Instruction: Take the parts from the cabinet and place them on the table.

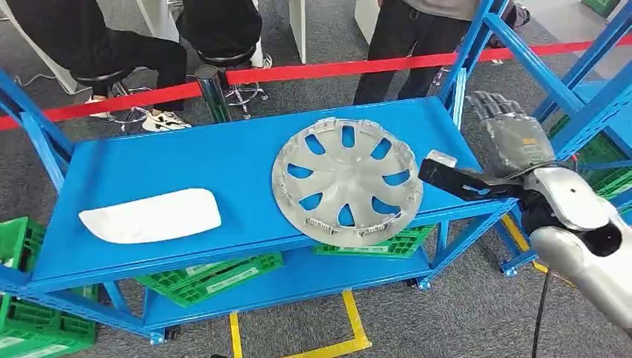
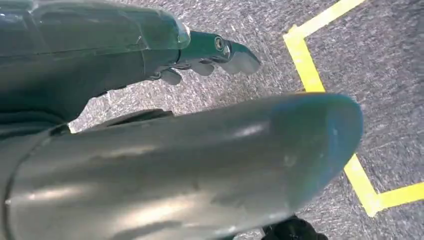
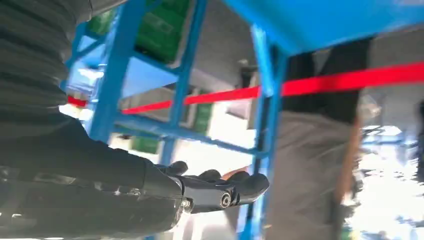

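My right robot hand (image 1: 501, 119) is hovering empty, fingers loosely apart, off the shelf's (image 1: 186, 168) right end; hubcap (image 1: 346, 181) is lying flat just to its left, nearest this arm.

You've got bare shelf (image 1: 186, 160) btwn white panel (image 1: 151, 215) & hubcap (image 1: 346, 181). Blue upright (image 1: 468, 48) stands just beside right hand (image 1: 501, 119); red barrier tape (image 1: 313, 71) & people behind.

My robot's right arm of smooth silver metal shells (image 1: 577, 224), a black joint between them, grey ribbed-cover right hand (image 1: 507, 127) with dark fingers (image 3: 220, 192), a small round screw at one fingertip, glossy grey left hand (image 2: 165, 150) with a thick rounded thumb
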`<action>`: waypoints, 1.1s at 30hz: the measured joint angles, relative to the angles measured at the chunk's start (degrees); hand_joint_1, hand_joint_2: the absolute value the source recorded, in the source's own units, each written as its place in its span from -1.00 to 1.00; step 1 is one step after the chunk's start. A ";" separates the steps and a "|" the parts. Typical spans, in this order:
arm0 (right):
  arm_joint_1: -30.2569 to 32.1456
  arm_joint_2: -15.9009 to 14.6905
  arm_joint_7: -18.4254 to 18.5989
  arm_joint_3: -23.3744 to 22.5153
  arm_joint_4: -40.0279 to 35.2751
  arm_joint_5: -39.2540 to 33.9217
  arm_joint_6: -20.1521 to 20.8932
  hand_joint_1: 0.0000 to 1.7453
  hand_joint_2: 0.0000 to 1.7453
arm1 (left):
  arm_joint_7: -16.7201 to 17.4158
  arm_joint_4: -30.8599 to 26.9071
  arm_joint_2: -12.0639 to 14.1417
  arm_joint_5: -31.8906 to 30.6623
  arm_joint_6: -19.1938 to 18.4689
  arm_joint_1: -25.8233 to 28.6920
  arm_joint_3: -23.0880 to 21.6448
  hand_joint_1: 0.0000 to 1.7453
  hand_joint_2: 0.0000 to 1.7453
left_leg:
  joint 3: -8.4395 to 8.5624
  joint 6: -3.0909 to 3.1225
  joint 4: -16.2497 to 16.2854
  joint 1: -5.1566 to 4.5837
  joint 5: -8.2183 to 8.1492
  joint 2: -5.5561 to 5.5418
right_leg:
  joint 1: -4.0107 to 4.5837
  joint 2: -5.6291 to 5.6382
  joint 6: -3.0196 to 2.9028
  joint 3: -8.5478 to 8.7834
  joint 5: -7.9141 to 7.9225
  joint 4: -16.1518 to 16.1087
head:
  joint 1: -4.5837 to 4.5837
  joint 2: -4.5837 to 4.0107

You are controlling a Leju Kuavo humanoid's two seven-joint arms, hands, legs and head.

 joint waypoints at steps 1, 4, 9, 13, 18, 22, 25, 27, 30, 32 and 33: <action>-0.26 0.79 -0.41 0.87 0.39 0.00 0.11 -1.00 1.00 | -0.02 0.00 -0.06 -0.13 -0.02 -0.12 0.00 -1.00 -1.00 | 0.03 0.00 0.00 0.00 0.00 0.08 | 0.00 0.05 0.00 0.00 0.00 0.00 | -0.02 0.00; -1.15 1.92 -0.57 2.75 1.42 0.04 -0.02 -1.00 1.00 | -0.02 -0.02 -0.33 -0.24 -0.07 -0.33 -0.02 -1.00 -1.00 | 0.04 0.00 0.00 -0.01 0.00 0.09 | 0.00 0.05 0.00 0.00 0.00 0.00 | -0.02 0.00; -2.06 3.14 -0.74 4.74 2.47 0.02 -0.22 -1.00 1.00 | -0.02 0.00 -0.37 -0.24 -0.09 -0.33 -0.02 -1.00 -1.00 | 0.07 0.01 0.00 -0.01 -0.01 0.17 | 0.00 0.11 0.00 0.00 0.01 0.00 | -0.02 0.00; -2.70 3.86 -0.91 6.29 3.12 0.02 -0.24 -1.00 1.00 | -0.02 0.00 -0.37 -0.24 -0.09 -0.33 -0.02 -1.00 -1.00 | 0.07 0.02 -0.01 -0.02 -0.01 0.16 | 0.00 0.13 0.00 -0.01 0.01 -0.01 | -0.02 0.00; -3.81 5.62 -3.12 8.52 4.22 1.03 0.22 -1.00 1.00 | -0.02 0.00 -0.33 -0.30 -0.09 -0.33 -0.04 -1.00 -1.00 | 0.10 0.07 -0.01 -0.01 -0.04 0.16 | 0.00 0.16 0.00 0.00 0.01 -0.01 | -0.02 0.00; -3.87 6.31 -2.21 9.94 4.92 1.33 -2.56 -1.00 1.00 | 0.09 0.02 0.09 0.43 -0.35 -0.27 -0.04 -1.00 -1.00 | 0.11 0.06 -0.01 -0.01 -0.04 -0.01 | 0.00 0.13 0.00 0.00 0.01 0.00 | -0.04 0.00; -3.80 6.29 -1.51 10.47 4.96 1.33 -2.76 -1.00 1.00 | 0.24 0.07 0.61 0.92 -0.70 -0.25 -0.04 -1.00 -1.00 | 0.11 0.06 -0.01 -0.02 -0.04 -0.09 | 0.00 0.13 0.00 0.00 0.01 -0.01 | -0.02 0.00; -3.82 6.27 -1.03 10.47 5.03 1.22 -2.82 -1.00 1.00 | 0.24 0.07 0.88 1.05 -0.70 -0.25 -0.04 -1.00 -1.00 | 0.16 0.06 -0.01 -0.02 -0.04 -0.22 | 0.00 0.10 0.00 0.00 0.01 -0.01 | -0.04 0.00; -3.55 6.01 -0.96 10.38 4.87 0.55 -2.80 -1.00 1.00 | 0.61 0.07 1.29 0.83 -0.70 -0.25 -0.04 -1.00 -1.00 | 0.17 0.06 -0.01 -0.02 -0.04 -0.44 | 0.00 -0.01 0.00 0.01 0.01 -0.02 | -0.04 0.00; -2.88 5.99 -1.73 10.38 4.65 0.83 -2.67 -1.00 1.00 | 0.61 0.07 1.51 0.68 -0.68 -0.24 -0.04 -1.00 -1.00 | 0.14 0.06 -0.01 -0.02 -0.04 -0.57 | 0.00 -0.07 0.00 0.01 0.00 -0.03 | 0.00 0.00; -2.54 6.09 -2.16 10.42 4.57 1.16 -2.67 -1.00 1.00 | 0.61 0.07 1.62 0.61 -0.68 -0.24 -0.04 -1.00 -1.00 | 0.14 0.06 -0.01 -0.02 -0.04 -0.61 | 0.00 -0.09 0.01 0.01 0.00 -0.03 | 0.00 0.00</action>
